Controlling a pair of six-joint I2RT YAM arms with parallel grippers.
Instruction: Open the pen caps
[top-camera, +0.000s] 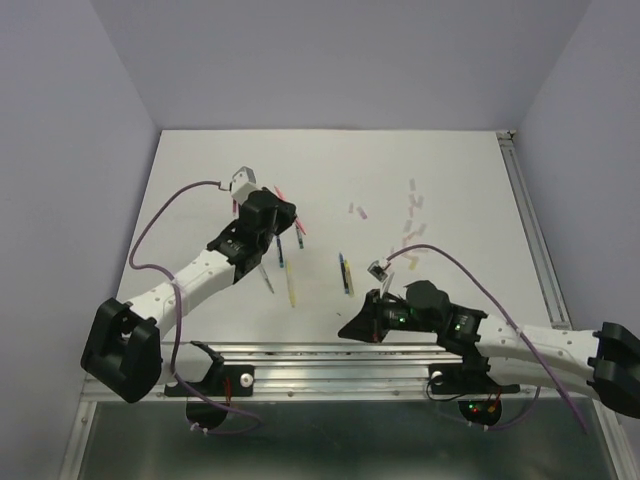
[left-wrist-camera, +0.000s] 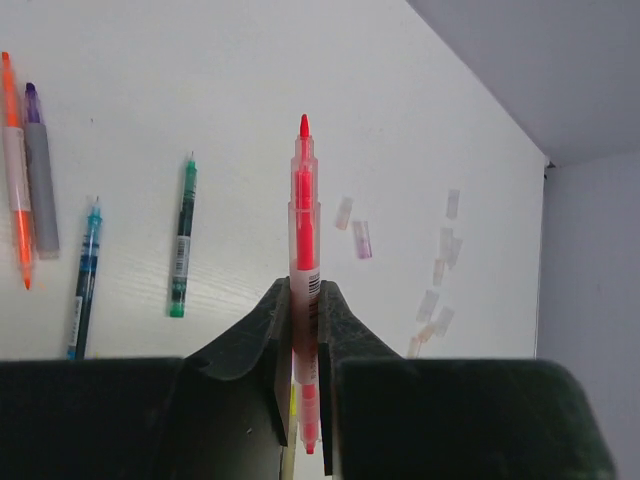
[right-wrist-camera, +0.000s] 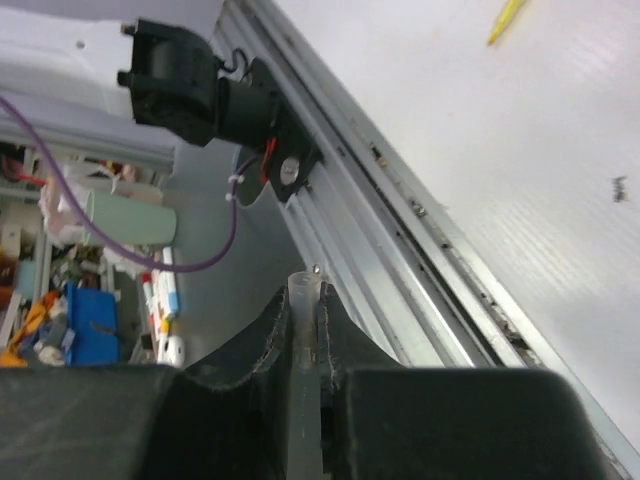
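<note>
A thin red marker pen (left-wrist-camera: 304, 200), bare tip pointing straight out from them, was pinched in the left jaws, while a pale translucent tube-like cap (right-wrist-camera: 303, 295) was pinched lengthwise in the right jaws, well right of that pen.

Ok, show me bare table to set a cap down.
Bare: the far strip along the back wall, and the right side between the loose caps and the side rail. Crowded: the middle, where pens lie by the left arm.
</note>
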